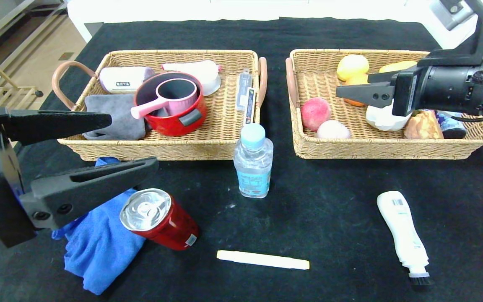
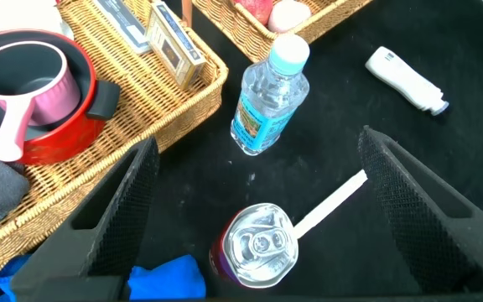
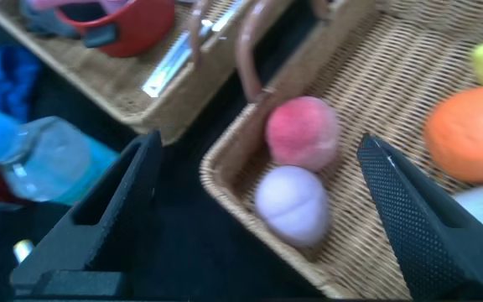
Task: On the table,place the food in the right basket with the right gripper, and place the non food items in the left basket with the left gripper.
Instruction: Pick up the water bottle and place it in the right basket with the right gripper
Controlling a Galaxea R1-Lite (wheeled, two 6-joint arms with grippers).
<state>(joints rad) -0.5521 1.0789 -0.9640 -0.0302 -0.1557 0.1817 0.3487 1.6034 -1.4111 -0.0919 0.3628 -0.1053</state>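
On the black table lie a red can (image 1: 159, 218), a water bottle (image 1: 253, 161), a blue cloth (image 1: 94, 247), a cream stick (image 1: 262, 259) and a white brush bottle (image 1: 403, 230). My left gripper (image 1: 132, 140) is open and empty, above the can (image 2: 258, 243) and the cloth, in front of the left basket (image 1: 224, 142). My right gripper (image 1: 352, 86) is open and empty above the right basket (image 1: 392, 149), over a pink peach (image 3: 302, 130) and a pale peach (image 3: 292, 201).
The left basket holds a red pot (image 1: 174, 113) with a pink cup, a grey cloth (image 1: 113, 115) and small packs. The right basket holds fruit (image 1: 352, 66), bread (image 1: 422, 125) and a dark can (image 1: 451, 126). The bottle stands in front of the left basket's right front corner.
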